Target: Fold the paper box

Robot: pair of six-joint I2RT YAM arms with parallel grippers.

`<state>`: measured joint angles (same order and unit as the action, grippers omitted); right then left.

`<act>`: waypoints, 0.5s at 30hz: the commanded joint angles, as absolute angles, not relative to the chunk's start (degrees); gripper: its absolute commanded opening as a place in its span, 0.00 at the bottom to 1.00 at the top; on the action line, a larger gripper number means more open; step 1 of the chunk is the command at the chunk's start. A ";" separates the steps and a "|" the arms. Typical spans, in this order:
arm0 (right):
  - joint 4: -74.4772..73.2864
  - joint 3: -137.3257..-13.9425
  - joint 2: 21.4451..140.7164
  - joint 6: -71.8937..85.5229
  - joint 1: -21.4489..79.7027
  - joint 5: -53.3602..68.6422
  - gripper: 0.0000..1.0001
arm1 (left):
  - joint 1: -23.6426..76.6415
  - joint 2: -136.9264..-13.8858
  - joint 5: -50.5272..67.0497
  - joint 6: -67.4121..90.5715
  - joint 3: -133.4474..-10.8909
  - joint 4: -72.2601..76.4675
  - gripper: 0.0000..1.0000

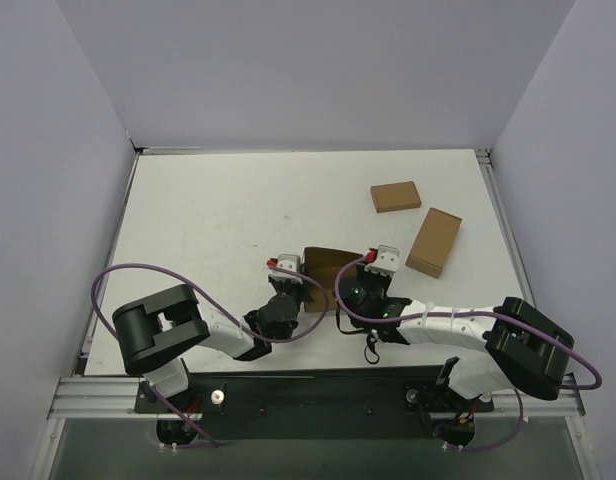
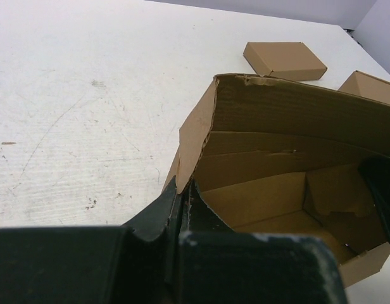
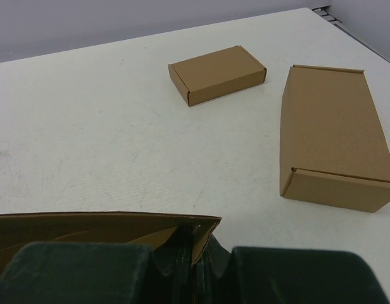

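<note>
Gripping: both arms have hold of the half-folded plain brown cardboard paper box (image 1: 326, 262), one at each end!
Left gripper (image 2: 182, 190): jaws pinched almost together on the paper box's left-hand wall, with only thin card between the dark fingers.
Right gripper (image 3: 198, 246): squeezed just as tight onto the right-hand corner of a standing wall, the card edge clamped in the notch between its fingers.
Box position: by the middle of the white desk's (image 1: 208, 220) near edge, just ahead of the arm bases and between the two grippers.
Long axis: side to side, parallel with the near edge, running from one gripper across to the other.
Facing: open side up. The left wrist view looks at a slant into the hollow. A tall panel stands along the far side, its top edge ragged at the left corner, and loose inner flaps lean in at the right end.
Bystanders: a small flat brown closed cardboard box (image 1: 395, 196) sits toward the far right corner. A longer brown closed cardboard box (image 1: 434, 242) lies angled beside the right edge. Both are apart from the paper box and from each other.
</note>
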<state>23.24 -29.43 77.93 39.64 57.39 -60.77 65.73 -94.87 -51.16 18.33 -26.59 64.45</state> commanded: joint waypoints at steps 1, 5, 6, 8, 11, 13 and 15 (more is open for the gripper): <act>21.18 -28.48 78.84 43.15 60.73 -50.36 0.00 | 69.43 -96.51 -37.00 24.26 -27.60 65.65 0.00; 21.01 -28.21 79.10 43.85 61.17 -50.80 0.00 | 69.43 -94.84 -37.71 23.29 -27.60 65.74 0.00; 21.01 -28.04 79.10 43.86 61.35 -50.80 0.00 | 69.43 -94.22 -37.71 23.20 -27.77 65.22 0.00; 20.92 -28.04 79.10 43.94 61.43 -50.98 0.00 | 69.35 -93.87 -37.18 23.12 -28.39 64.87 0.00; 20.39 -28.04 79.10 44.12 61.87 -51.41 0.00 | 69.35 -93.34 -36.65 22.68 -29.27 64.86 0.00; 19.95 -28.13 78.92 44.56 62.31 -51.68 0.00 | 69.34 -92.73 -36.21 22.33 -29.88 64.78 0.00; 19.43 -28.04 78.93 45.17 62.58 -51.94 0.00 | 69.34 -91.94 -36.04 22.24 -30.32 64.34 0.00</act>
<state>21.47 -28.88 77.93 41.69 59.13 -62.94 65.87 -94.19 -50.43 19.27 -26.61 63.70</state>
